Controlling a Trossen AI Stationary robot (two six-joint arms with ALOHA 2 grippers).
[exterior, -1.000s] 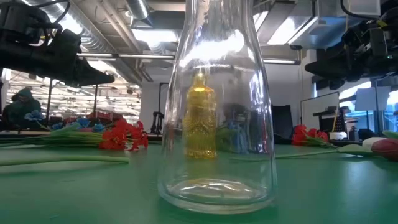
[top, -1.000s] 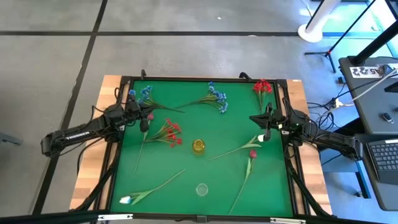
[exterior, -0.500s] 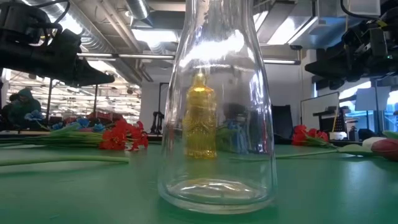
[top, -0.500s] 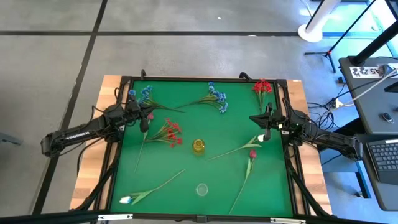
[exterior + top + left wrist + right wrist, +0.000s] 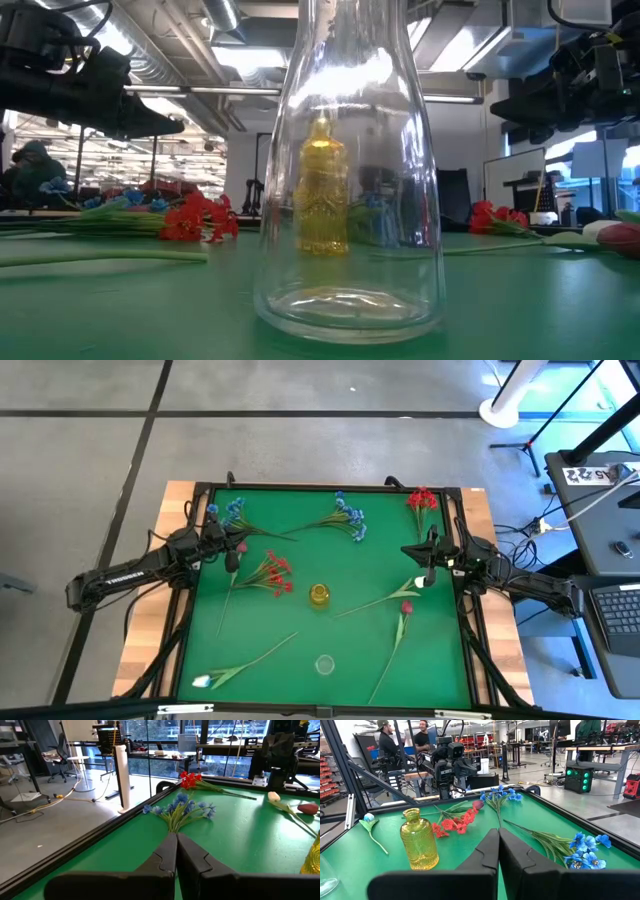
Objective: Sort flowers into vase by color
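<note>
green table (image 5: 300, 660): flowers (image 5: 272, 572) scattered unsorted around yellow vase (image 5: 319, 595); left gripper (image 5: 226, 544) and right gripper (image 5: 428, 557) closed, empty, parked at frame edges.

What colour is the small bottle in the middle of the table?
Yellow glass; the bottle shows best in the right wrist view.

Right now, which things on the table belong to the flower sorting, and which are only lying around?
Belong to the job:
blue sprays
red sprays
pink buds
white buds
yellow vase
clear vase

Only around:
laptop
cables
people in the background
</note>
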